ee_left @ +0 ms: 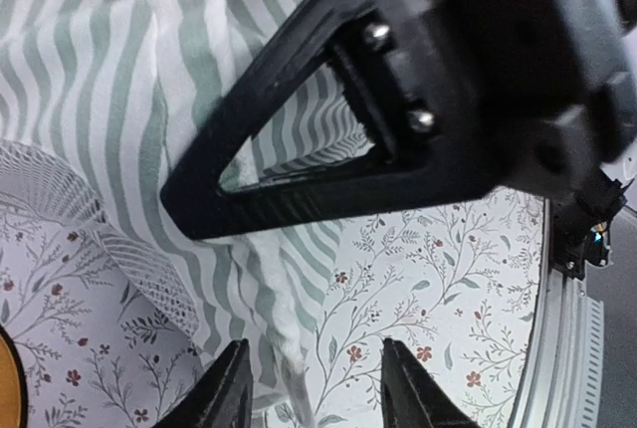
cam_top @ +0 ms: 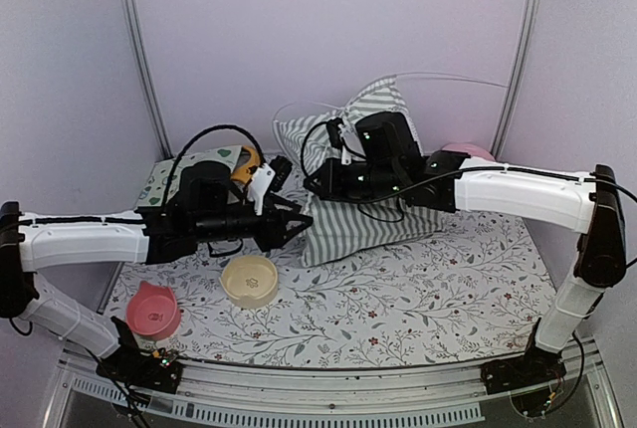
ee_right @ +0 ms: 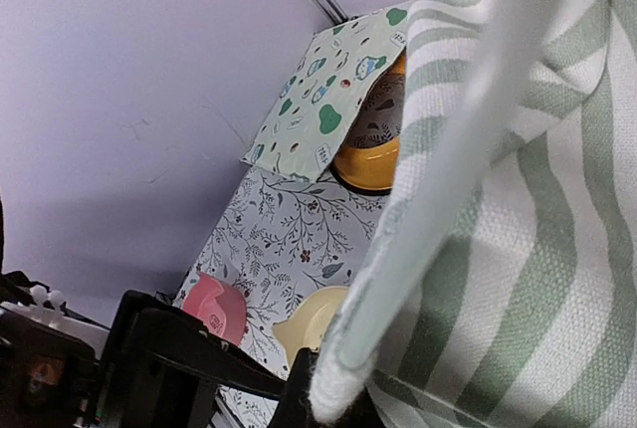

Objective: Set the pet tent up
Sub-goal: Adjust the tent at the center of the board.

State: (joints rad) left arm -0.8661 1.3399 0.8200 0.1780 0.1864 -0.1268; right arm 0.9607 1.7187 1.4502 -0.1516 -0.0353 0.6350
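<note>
The pet tent (cam_top: pixel 370 221) is a crumpled heap of grey-green and white striped fabric at the table's middle back, with thin white poles (cam_top: pixel 453 78) arching above it. My right gripper (cam_top: pixel 317 186) is at the tent's left edge, shut on a thick folded hem of the striped cloth (ee_right: pixel 468 199), which hangs from its black fingers (ee_right: pixel 320 396). My left gripper (ee_left: pixel 317 388) sits just below and left of it, open. A white corner of the tent (ee_left: pixel 269 299) dangles between its fingers, close to the left one. Sheer lace (ee_left: pixel 70 199) lies to the side.
A cream bowl (cam_top: pixel 249 281) and a pink bowl (cam_top: pixel 152 311) stand in front of the left arm. A cream mat with teal shapes (cam_top: pixel 179 177) covers an orange bowl (cam_top: pixel 245 162) at the back left. Something pink (cam_top: pixel 468 150) shows behind the right arm. Frame posts stand behind.
</note>
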